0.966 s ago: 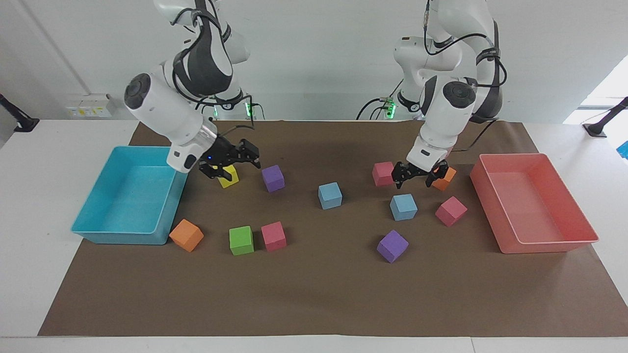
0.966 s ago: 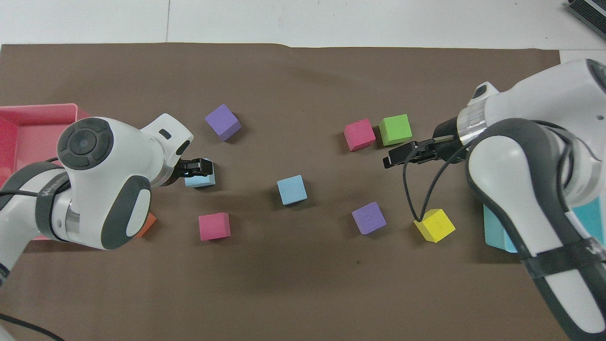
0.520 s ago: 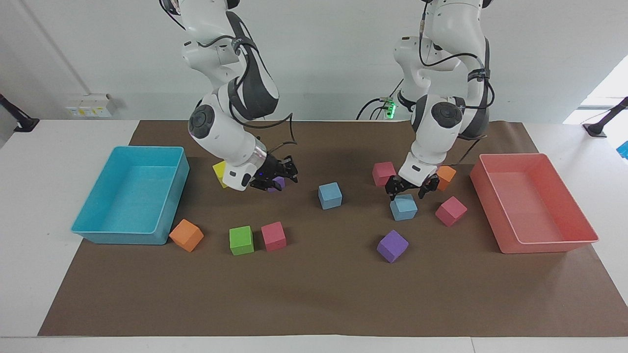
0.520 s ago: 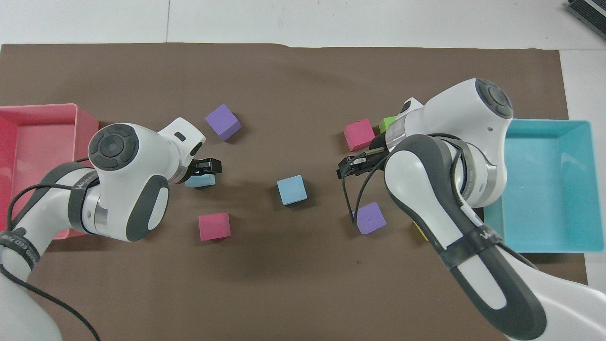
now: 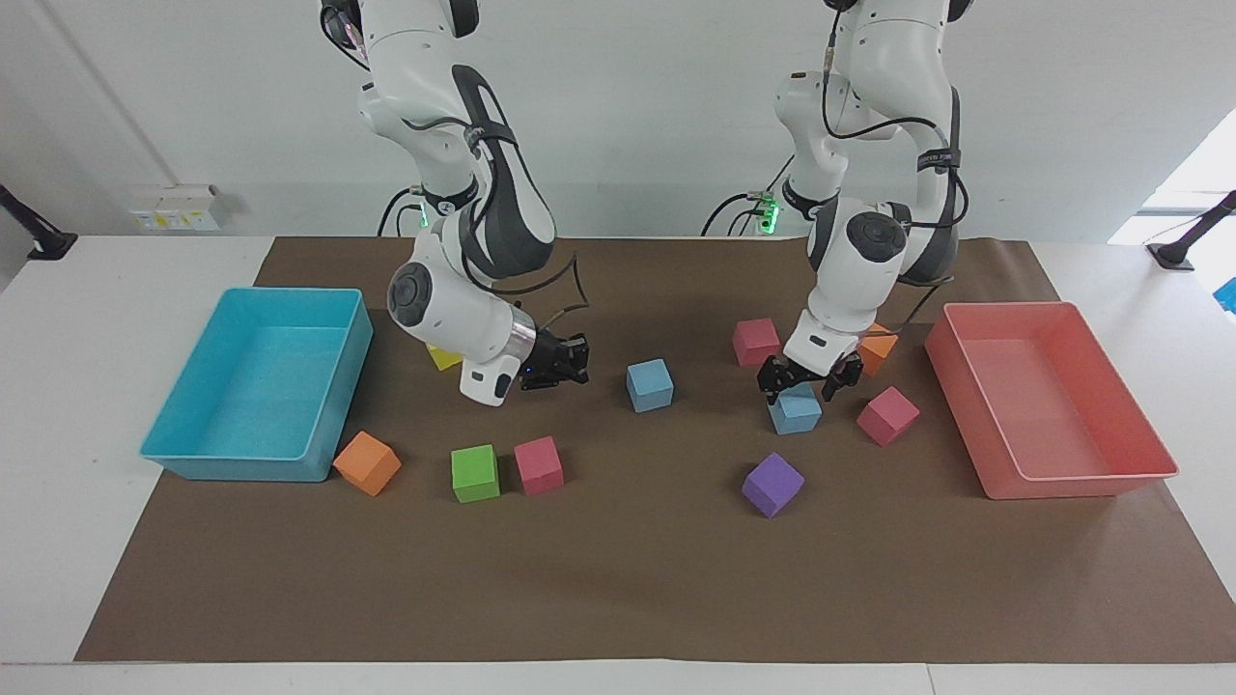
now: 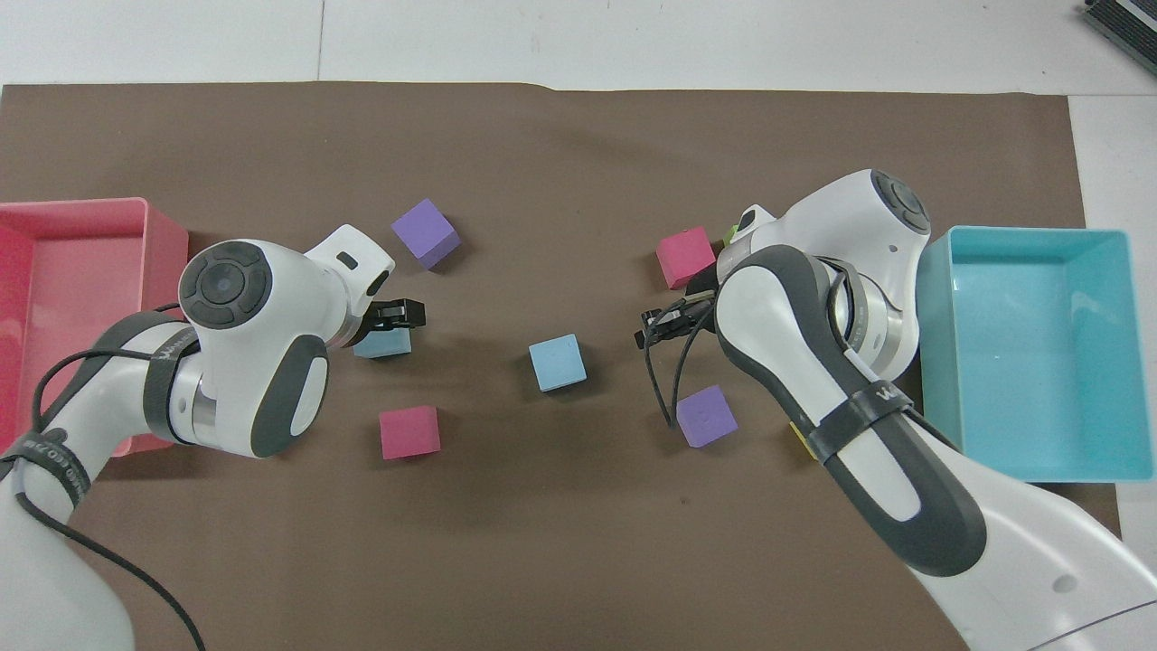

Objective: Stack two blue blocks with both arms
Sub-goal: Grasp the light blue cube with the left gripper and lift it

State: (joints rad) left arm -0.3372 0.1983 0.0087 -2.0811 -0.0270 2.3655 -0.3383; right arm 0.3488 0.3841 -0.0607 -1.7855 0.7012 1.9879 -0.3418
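Note:
One blue block (image 5: 649,384) (image 6: 557,362) sits in the middle of the brown mat. The other blue block (image 5: 795,409) (image 6: 384,344) lies toward the left arm's end. My left gripper (image 5: 800,381) (image 6: 402,314) is open and low over this block, a finger on each side of its top. My right gripper (image 5: 579,363) (image 6: 643,333) is shut and holds nothing. It hangs low over the mat, apart from the middle block on the side of the right arm's end, and points at that block.
A cyan tray (image 5: 256,381) stands at the right arm's end and a pink tray (image 5: 1048,401) at the left arm's end. Loose cubes lie around: purple (image 5: 772,485), pink (image 5: 887,415), pink (image 5: 754,341), orange (image 5: 877,347), green (image 5: 475,473), pink (image 5: 538,464), orange (image 5: 367,462), yellow (image 5: 442,358).
My right arm swung from between the green and yellow cubes toward the middle block and its gripper closed. My left gripper came down onto the blue block.

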